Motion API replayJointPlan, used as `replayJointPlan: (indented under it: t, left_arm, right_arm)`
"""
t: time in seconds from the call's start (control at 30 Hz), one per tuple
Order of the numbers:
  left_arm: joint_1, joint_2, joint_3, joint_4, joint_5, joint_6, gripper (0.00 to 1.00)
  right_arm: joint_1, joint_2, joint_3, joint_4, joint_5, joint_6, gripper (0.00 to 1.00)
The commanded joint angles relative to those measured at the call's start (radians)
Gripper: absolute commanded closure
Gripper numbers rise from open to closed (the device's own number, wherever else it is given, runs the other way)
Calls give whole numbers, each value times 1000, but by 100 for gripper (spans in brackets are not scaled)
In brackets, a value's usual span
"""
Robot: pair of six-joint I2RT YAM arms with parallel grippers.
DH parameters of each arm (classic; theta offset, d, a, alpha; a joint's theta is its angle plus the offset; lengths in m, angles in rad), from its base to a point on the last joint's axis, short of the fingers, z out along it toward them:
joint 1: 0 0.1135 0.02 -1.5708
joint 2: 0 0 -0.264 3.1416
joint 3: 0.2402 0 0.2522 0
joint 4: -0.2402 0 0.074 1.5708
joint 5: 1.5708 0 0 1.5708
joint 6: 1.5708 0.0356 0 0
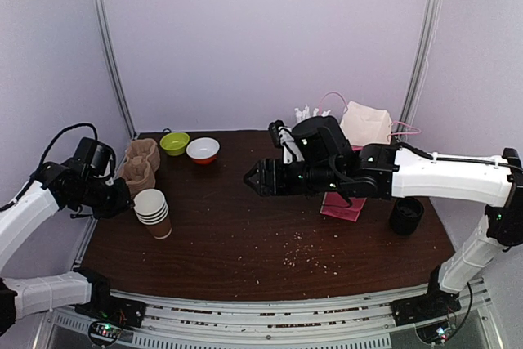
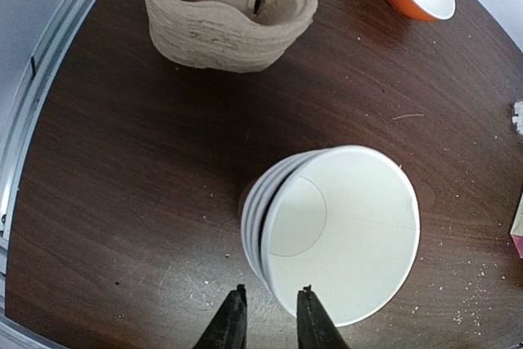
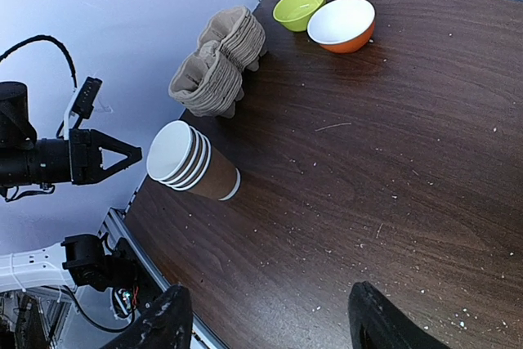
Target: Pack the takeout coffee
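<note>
No brown cup with a black lid shows in any view; the takeout coffee is out of sight. A stack of lidless brown cups (image 1: 153,212) with white insides stands at the table's left, also in the left wrist view (image 2: 335,230) and the right wrist view (image 3: 192,165). My left gripper (image 1: 122,199) hovers just left of the stack's rim, slightly open and empty (image 2: 270,304). My right gripper (image 1: 252,177) hangs over the table's middle, partly open and empty (image 3: 265,324).
Stacked pulp cup carriers (image 1: 139,165) sit at the back left, with a green bowl (image 1: 174,143) and an orange bowl (image 1: 203,149) beside them. At the right are a pink box (image 1: 343,204), a paper bag (image 1: 365,124) and a black stack of lids (image 1: 406,215).
</note>
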Motion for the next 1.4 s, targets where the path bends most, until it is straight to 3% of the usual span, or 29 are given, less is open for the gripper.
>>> replayJointPlan:
  t: [0.0, 0.2, 0.57, 0.73, 0.9, 1.3, 1.37]
  left_arm:
    - [14, 19, -14, 97, 41, 15, 76]
    - [23, 45, -25, 121, 44, 25, 76]
    - [32, 49, -42, 123, 31, 29, 89]
    - [32, 47, -49, 115, 30, 32, 70]
    - [32, 49, -54, 121, 31, 32, 70]
    - [32, 44, -62, 136, 31, 31, 100]
    - [32, 41, -48, 126, 28, 32, 100]
  right_arm:
    - [4, 5, 1, 21, 1, 4, 33]
    - [3, 15, 0, 26, -2, 6, 33]
    - [2, 20, 4, 24, 0, -2, 33]
    - [1, 25, 4, 23, 3, -2, 33]
    - [2, 23, 1, 28, 1, 0, 33]
    - [2, 26, 9, 28, 1, 4, 33]
    - [2, 30, 12, 31, -5, 6, 33]
